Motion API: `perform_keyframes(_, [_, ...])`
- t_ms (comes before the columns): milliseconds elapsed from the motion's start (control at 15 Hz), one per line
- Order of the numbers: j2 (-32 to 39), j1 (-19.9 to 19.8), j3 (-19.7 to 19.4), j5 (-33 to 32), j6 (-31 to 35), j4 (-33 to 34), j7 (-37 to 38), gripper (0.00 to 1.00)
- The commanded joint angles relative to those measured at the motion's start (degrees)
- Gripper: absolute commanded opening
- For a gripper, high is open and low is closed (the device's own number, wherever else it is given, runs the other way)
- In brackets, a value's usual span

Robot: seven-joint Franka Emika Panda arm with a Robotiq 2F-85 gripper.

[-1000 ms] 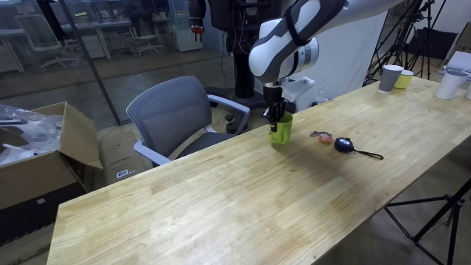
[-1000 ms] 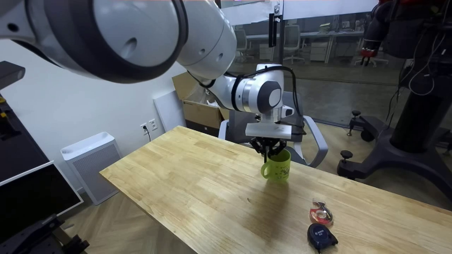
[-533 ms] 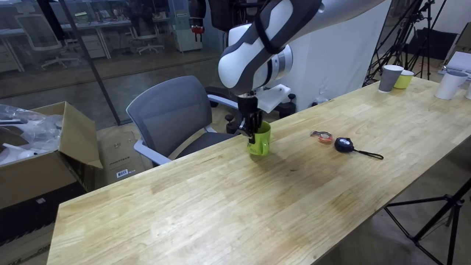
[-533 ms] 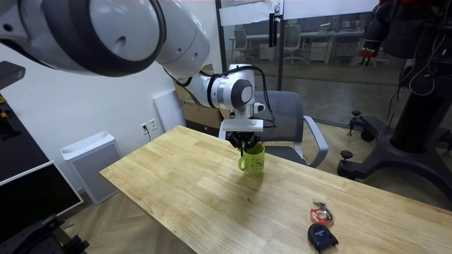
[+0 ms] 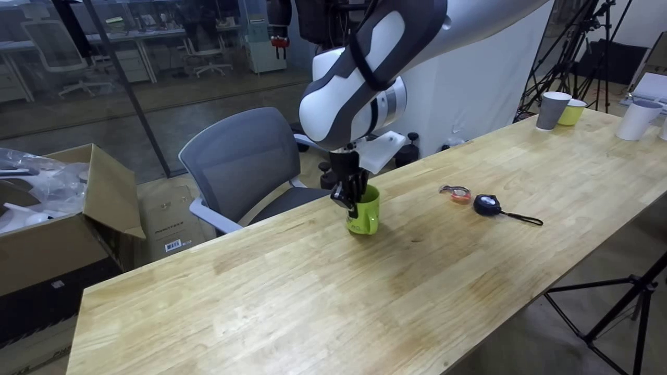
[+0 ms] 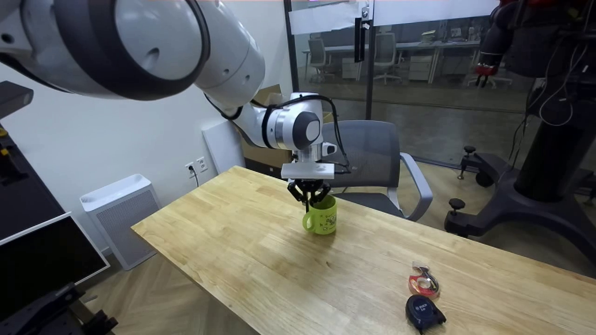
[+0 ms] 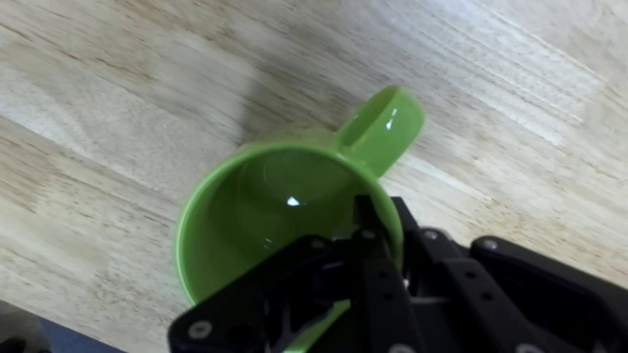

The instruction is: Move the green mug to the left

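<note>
The bright green mug (image 5: 366, 211) stands upright by the table's chair-side edge and shows in both exterior views (image 6: 326, 219). In the wrist view the mug (image 7: 289, 179) is seen from above, its handle (image 7: 392, 125) pointing up and right. My gripper (image 7: 385, 215) is shut on the mug's wall near the handle, one finger inside and one outside. In both exterior views the gripper (image 5: 353, 205) (image 6: 308, 204) comes down from above onto the rim. The mug's base is at or very near the tabletop; I cannot tell whether it touches.
On the table (image 5: 292, 291) lie a red tape dispenser (image 5: 460, 195) and a dark tape measure (image 5: 486, 205). A grey cup (image 5: 552, 110), a yellow-green cup (image 5: 572, 112) and a white cup (image 5: 637, 121) stand at the far end. A chair (image 5: 245, 156) stands against the table's edge.
The gripper has carried the mug away from the tape dispenser, leftward in both exterior views. In the last half second it moved less, mostly lower towards the table. The grip looks unchanged.
</note>
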Motion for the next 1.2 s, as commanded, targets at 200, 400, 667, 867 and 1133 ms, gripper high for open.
perform_keyframes(200, [-1.0,-0.1,-0.3,-1.9,1.5,-2.4,2.2,0.03])
perform_keyframes(400, [-0.8,-0.1,-0.4,-2.7,1.5,-2.7,2.6,0.03])
perform_keyframes(667, [-0.5,-0.1,-0.4,-3.4,1.3,-2.5,2.9,0.03])
perform_keyframes(867, [-0.3,-0.1,-0.6,-3.5,0.9,-2.2,3.2,0.35])
perform_keyframes(1133, [-0.5,0.0,-1.1,-4.3,0.5,-2.0,3.5,0.56])
